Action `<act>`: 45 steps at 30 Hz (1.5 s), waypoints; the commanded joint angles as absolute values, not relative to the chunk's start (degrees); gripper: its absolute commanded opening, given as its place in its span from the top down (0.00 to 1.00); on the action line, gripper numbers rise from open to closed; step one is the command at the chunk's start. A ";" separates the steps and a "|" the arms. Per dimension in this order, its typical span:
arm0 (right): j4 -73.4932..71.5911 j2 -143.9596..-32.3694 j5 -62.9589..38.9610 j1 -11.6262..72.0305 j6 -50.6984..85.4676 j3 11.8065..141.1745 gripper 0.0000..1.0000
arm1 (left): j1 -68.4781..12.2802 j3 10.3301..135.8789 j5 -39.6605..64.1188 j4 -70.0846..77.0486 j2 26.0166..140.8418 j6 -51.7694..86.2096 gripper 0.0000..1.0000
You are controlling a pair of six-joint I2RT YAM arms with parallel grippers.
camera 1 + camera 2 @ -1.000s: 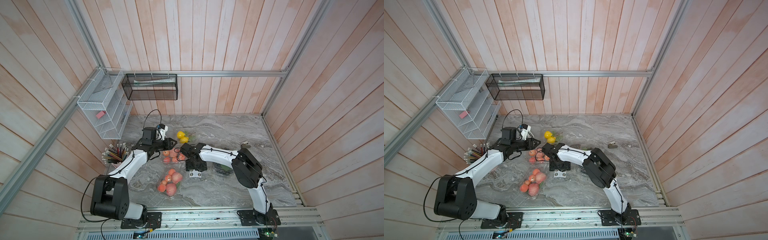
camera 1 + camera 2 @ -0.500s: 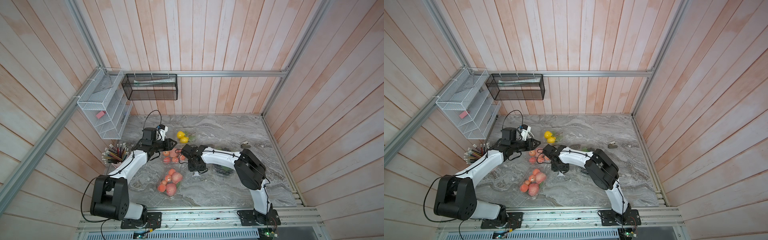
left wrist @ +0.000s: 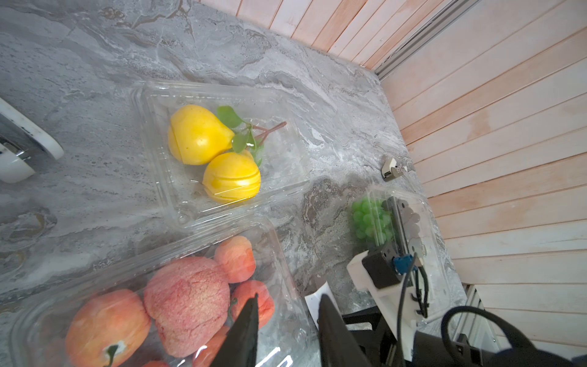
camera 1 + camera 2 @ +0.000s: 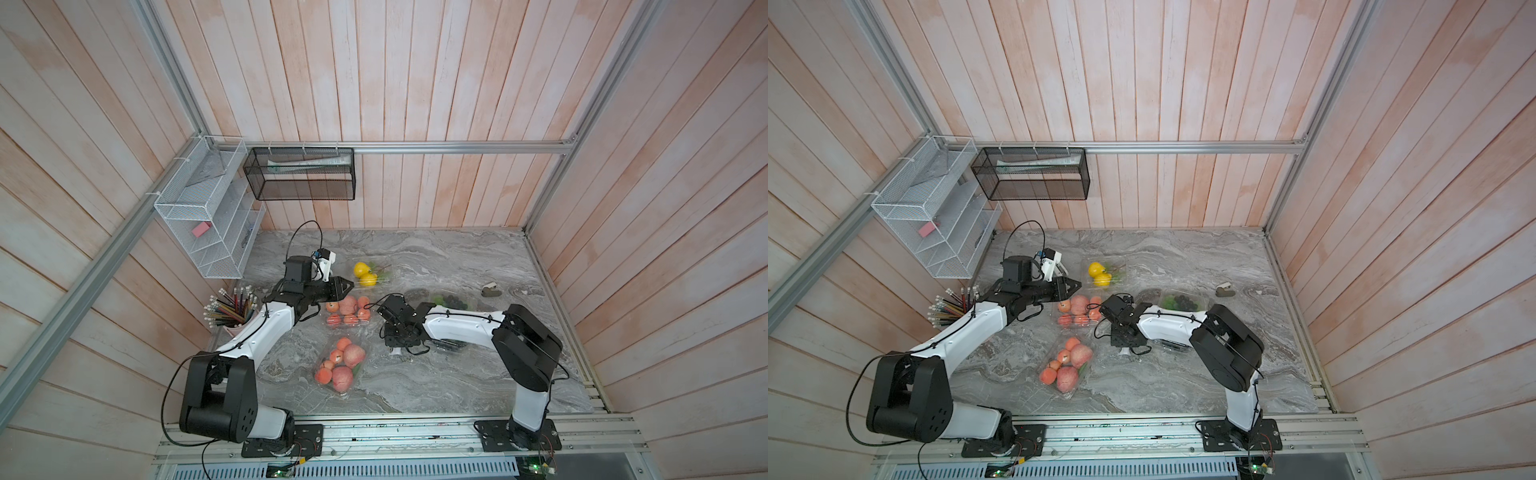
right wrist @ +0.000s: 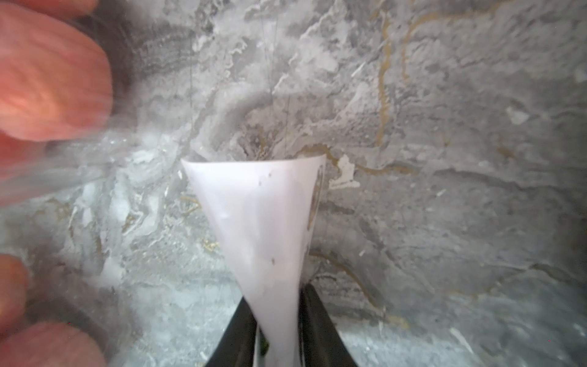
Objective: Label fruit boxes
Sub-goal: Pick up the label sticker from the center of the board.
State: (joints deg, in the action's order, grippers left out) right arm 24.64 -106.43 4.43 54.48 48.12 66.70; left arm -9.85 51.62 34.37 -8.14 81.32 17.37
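Four clear fruit boxes lie on the marble table. The yellow-fruit box [image 4: 384, 276] [image 3: 279, 165] is farthest back, with a box of red-orange apples [image 3: 281, 279] in front of it. A second apple box [image 4: 358, 376] sits nearest the front, and the grapes box [image 4: 469, 303] [image 3: 428, 228] is to the right. My left gripper [image 4: 351, 286] [image 3: 289, 298] hovers open over the middle apple box's edge, holding nothing. My right gripper [image 4: 395, 345] [image 5: 276, 295] is shut on a curled white sticker sheet [image 5: 257, 216] [image 3: 314, 302], just above the table between the apple boxes and the grapes.
A cup of pencils [image 4: 232, 309] stands at the left edge beside my left arm. A white wire rack [image 4: 208, 232] and a black mesh basket [image 4: 299, 178] hang on the walls. A small tan object [image 4: 490, 289] lies at the back right.
My right gripper has closed on the white sheet, which lay flat on the table a second ago and is now curled up between the fingers. The left arm has hardly moved.
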 commanded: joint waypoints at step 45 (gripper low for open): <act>-27.15 -67.10 -23.78 46.34 8.48 35.24 0.80 | -23.31 41.22 72.97 32.12 77.73 -6.99 0.70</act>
State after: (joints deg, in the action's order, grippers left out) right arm -25.50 -66.52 -21.52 46.72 8.93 35.16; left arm -23.05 39.75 73.23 32.38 76.99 -6.33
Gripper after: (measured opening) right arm 0.205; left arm 0.300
